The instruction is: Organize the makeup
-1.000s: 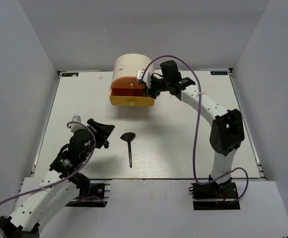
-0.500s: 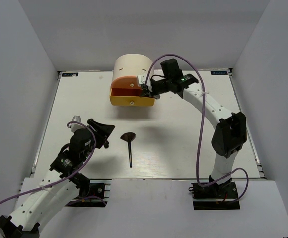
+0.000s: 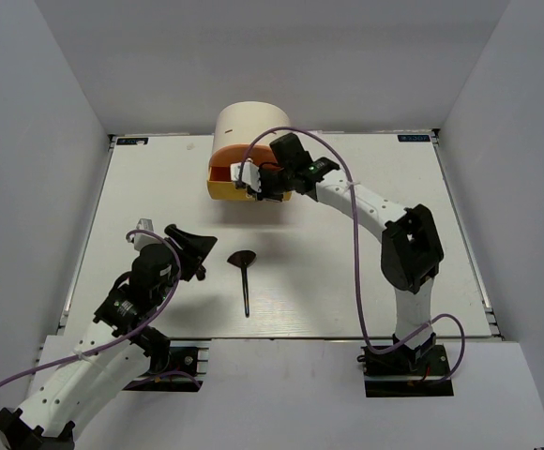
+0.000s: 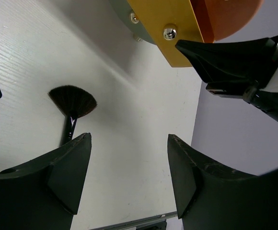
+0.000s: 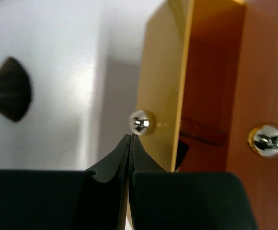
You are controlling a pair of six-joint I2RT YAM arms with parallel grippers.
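Working the knob (image 5: 141,122) of the yellow drawer (image 3: 223,191).
My right gripper (image 5: 130,140), pinched closed and empty, has its tips at the knob. My left gripper (image 4: 128,139) gapes just left of the fan brush (image 3: 245,281), lying well nearer than the drawer. Next, I judge: push the drawer shut.

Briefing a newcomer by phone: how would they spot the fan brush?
Start at the round cream box with orange and yellow drawers at the far edge of the white table. Come toward the arms' bases: the black fan brush lies flat mid-table, flared head toward the box. Its fan of bristles on a thin straight handle sets it apart.
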